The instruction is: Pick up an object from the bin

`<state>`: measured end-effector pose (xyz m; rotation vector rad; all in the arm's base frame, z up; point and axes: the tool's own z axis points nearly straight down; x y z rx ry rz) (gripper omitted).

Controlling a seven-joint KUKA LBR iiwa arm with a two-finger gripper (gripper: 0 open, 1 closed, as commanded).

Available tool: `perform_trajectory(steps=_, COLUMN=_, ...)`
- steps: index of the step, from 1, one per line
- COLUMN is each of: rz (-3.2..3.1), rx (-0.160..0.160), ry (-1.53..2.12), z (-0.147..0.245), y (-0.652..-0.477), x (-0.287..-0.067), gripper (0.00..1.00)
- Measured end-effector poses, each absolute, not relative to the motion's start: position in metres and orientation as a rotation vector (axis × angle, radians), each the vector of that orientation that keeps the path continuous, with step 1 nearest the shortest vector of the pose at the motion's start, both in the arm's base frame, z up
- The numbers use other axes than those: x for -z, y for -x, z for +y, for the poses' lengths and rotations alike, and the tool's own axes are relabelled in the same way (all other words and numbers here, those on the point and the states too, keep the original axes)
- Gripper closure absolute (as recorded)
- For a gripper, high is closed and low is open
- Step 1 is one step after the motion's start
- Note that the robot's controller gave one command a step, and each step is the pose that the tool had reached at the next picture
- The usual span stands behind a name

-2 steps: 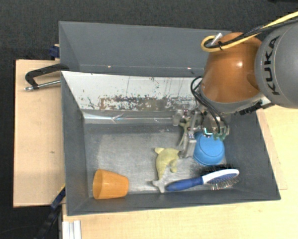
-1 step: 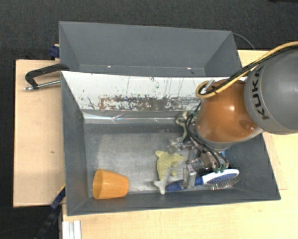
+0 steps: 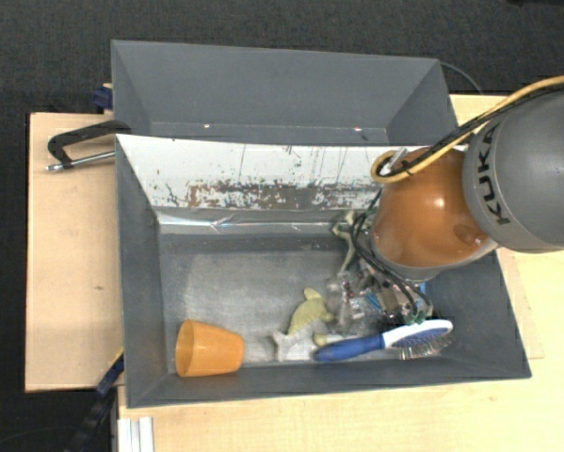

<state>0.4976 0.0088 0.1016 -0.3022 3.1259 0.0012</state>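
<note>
Brush [image 3: 376,344] with blue handle lies just beside the fingers [image 3: 352,301], their opening hidden and not determinable; centre over the handle, clear of the yellowish toy [image 3: 310,311].

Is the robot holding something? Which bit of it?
It cannot be told: the gripper sits low beside a pale yellow toy and a blue-handled brush, its grip hidden.

Grey KUKA-lettered arm [image 3: 531,172] wears glossy orange cover [image 3: 418,219], yellow cable [image 3: 493,116].
</note>
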Motion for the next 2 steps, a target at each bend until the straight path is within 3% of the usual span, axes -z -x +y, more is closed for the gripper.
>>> perform_trajectory(steps=1, rz=3.025, rx=0.003, ry=0.800, z=0.010, y=-0.529, x=-0.180, gripper=1.00)
perform_trajectory(steps=2, rz=3.019, rx=0.007, ry=0.807, z=-0.009, y=-0.566, x=-0.314, gripper=1.00)
